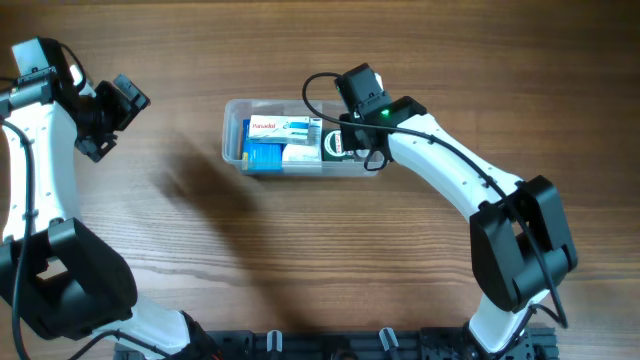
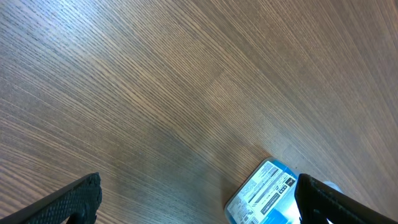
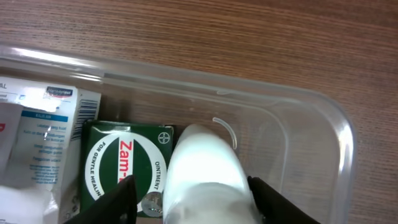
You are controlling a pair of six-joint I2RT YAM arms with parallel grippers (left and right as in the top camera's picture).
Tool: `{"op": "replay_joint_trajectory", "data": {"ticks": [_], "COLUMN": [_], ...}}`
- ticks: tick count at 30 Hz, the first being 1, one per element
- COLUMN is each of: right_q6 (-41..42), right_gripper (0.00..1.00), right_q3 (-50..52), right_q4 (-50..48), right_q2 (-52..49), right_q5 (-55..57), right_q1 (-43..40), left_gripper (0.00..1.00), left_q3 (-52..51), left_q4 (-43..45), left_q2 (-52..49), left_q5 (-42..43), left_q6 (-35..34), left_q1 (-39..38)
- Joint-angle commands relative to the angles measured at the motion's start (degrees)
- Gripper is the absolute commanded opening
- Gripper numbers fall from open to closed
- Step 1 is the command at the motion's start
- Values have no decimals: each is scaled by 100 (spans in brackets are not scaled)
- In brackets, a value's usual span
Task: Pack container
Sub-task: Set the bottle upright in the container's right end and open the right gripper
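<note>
Right claw [image 3: 193, 200]: is hanging over the 3 o'clock end of the container [image 1: 232, 150], its fingers [image 3: 118, 200] straddling a white rounded item [image 3: 205, 168]. The item is blurring at close range. The claw is opening, not clamping it.
White rounded item: is sitting inside the container's walls, overlapping the green box [image 3: 124, 165] on that box's 3 o'clock side.
Green box: is lying flat in the container, lettered face up, just beside a white-and-blue box [image 3: 43, 124] at its 9 o'clock.
Container: is resting on the worktop [image 1: 450, 60], just 12 o'clock of the overhead view's centre, long side running 9 to 3 o'clock. Its 9 o'clock half is holding a red-labelled white box [image 1: 285, 127] and a blue box [image 1: 265, 157].
Left claw [image 2: 199, 199]: is hovering well apart from the container, towards 9 to 10 o'clock, released, fingers spread wide and grasping nothing.
</note>
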State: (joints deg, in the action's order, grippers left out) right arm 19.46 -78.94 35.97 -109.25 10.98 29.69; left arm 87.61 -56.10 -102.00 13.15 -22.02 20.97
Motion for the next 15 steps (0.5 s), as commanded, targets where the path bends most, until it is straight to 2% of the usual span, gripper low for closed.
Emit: {"op": "replay_joint_trajectory", "data": {"ticks": [1, 15], "right_q6": [9, -46], "right_gripper": [59, 59], "right_q3": [-57, -708], "right_q4": [2, 122], "right_q2": [-101, 37], "right_q5": [103, 105], "right_q1": [-2, -2], "left_gripper": [100, 100], "left_q3": [94, 94], "left_q4": [15, 15], "left_q2": [85, 85], "left_q5": [-37, -37], "left_q6": [-76, -76], "left_q1": [20, 20]}}
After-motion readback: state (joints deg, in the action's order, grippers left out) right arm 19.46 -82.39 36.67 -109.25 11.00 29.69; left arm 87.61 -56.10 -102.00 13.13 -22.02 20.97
